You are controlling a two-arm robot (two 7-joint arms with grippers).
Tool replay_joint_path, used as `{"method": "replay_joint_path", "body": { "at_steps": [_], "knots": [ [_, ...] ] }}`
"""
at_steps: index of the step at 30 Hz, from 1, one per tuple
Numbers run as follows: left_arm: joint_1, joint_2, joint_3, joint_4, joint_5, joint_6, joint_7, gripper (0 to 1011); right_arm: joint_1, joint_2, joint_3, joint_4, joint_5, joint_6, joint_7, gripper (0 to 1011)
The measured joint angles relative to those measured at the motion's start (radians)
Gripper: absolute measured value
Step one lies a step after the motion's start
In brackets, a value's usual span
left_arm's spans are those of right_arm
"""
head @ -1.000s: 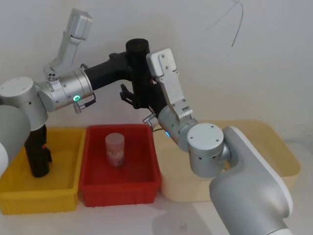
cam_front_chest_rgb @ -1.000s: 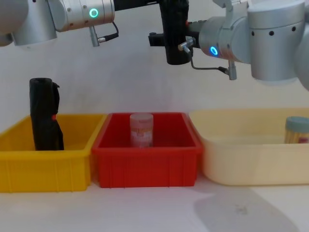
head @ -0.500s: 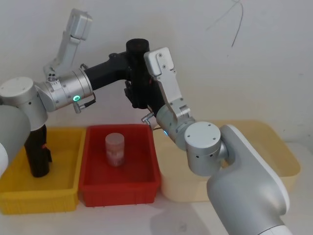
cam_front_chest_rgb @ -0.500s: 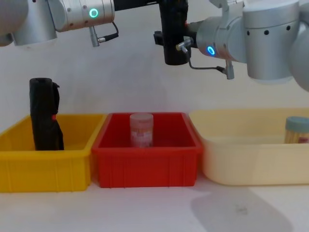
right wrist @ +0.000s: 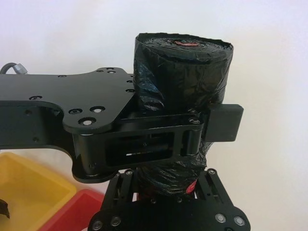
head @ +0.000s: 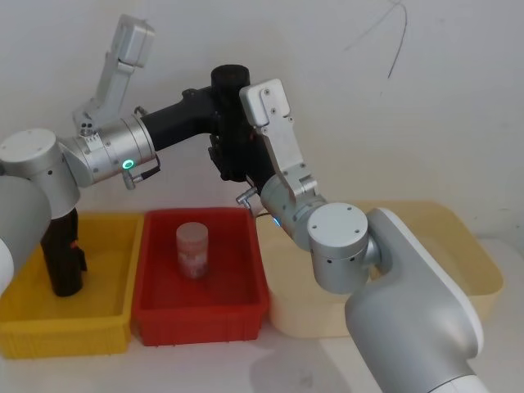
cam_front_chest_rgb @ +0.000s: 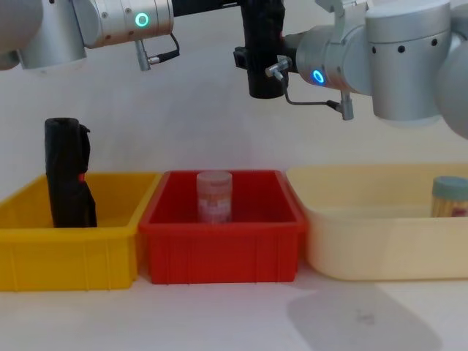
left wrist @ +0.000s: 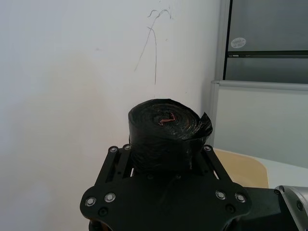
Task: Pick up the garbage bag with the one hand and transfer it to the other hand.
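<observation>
The garbage bag (head: 232, 123) – gripped upright by the left gripper (head: 214, 123) – has now been clamped by the right gripper (right wrist: 159, 144), previously open, so release comes next.

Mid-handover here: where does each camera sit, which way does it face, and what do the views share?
Head: high, looking down on both arms and bins.
Chest: low, looking across the yellow bin, red bin and cream bin.
Left wrist: over the left gripper.
Right wrist: over the right gripper.
All four share the garbage bag, upright, held by both.
</observation>
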Motion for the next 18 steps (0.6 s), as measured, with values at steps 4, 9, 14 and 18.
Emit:
{"method": "replay_joint_path", "body": {
  "at_steps": [4,9,14,18],
  "knots": [
    [0.000,0.000,0.000,0.000,0.000,0.000,0.000,445,0.000,0.000,0.000,0.001,0.000,0.000,0.000,517],
    [0.000,0.000,0.000,0.000,0.000,0.000,0.000,563,0.000,-0.001,0.000,0.002,-0.001,0.000,0.000,516],
    [0.000,0.000,0.000,0.000,0.000,0.000,0.000,693,0.001,-0.001,0.000,0.003,-0.001,0.000,0.000,516],
    [0.000,0.000,0.000,0.000,0.000,0.000,0.000,801,0.001,-0.002,0.001,0.003,-0.002,0.000,0.000,516]
  ]
}}
